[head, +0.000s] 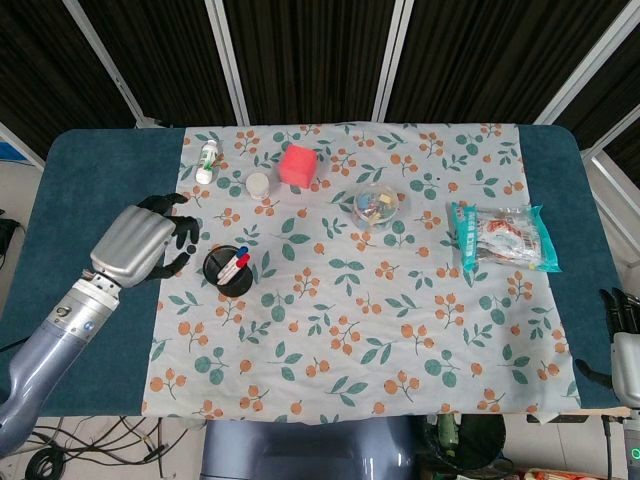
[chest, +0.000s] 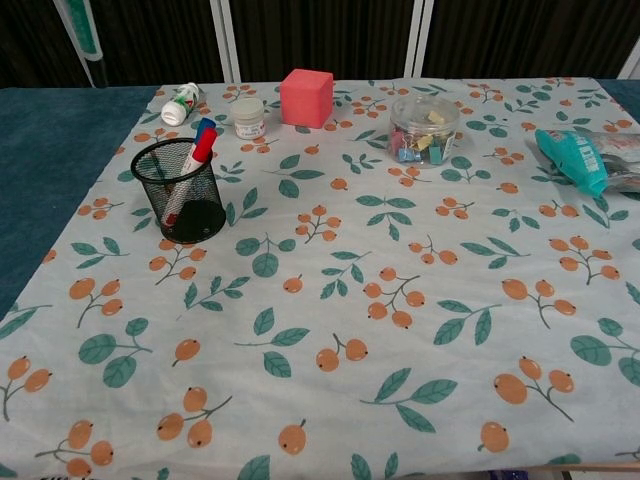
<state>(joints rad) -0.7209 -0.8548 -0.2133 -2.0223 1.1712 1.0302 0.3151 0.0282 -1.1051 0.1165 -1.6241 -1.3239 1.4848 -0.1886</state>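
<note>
Looking at both views, we see the left hand (head: 140, 245) closed around a green marker (chest: 82, 28), held high over the left part of the surface (head: 90, 180) and well apart from the mesh pen cup (chest: 182, 215). We judge the marker is already out of the cup, where a red marker (chest: 199, 152) and a blue one stand, but it is not yet put down anywhere. The right hand (head: 622, 345) hangs at the near right edge, fingers apart, holding nothing.
</note>
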